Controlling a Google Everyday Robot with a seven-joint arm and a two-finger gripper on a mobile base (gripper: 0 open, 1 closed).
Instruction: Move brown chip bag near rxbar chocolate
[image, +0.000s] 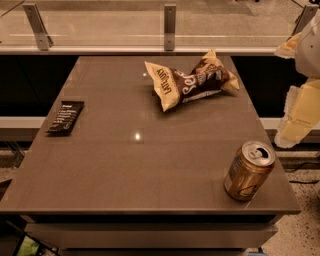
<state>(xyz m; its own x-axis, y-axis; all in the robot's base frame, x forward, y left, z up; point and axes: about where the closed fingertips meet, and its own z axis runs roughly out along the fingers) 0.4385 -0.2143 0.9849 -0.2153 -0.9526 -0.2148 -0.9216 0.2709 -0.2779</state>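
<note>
The brown chip bag (189, 81) lies crumpled on the far middle-right of the grey table (135, 165); it is dark brown with pale yellow ends and white lettering. The rxbar chocolate (66, 117), a small flat black wrapper with white text, lies near the table's left edge. My gripper (299, 117) hangs at the right edge of the view, off the table's right side and raised. It is to the right of the chip bag and apart from it, holding nothing that I can see.
A gold drink can (248, 170) stands near the table's front right corner. A glass railing with metal posts (170, 26) runs behind the table. Open tabletop lies between the bag and the bar.
</note>
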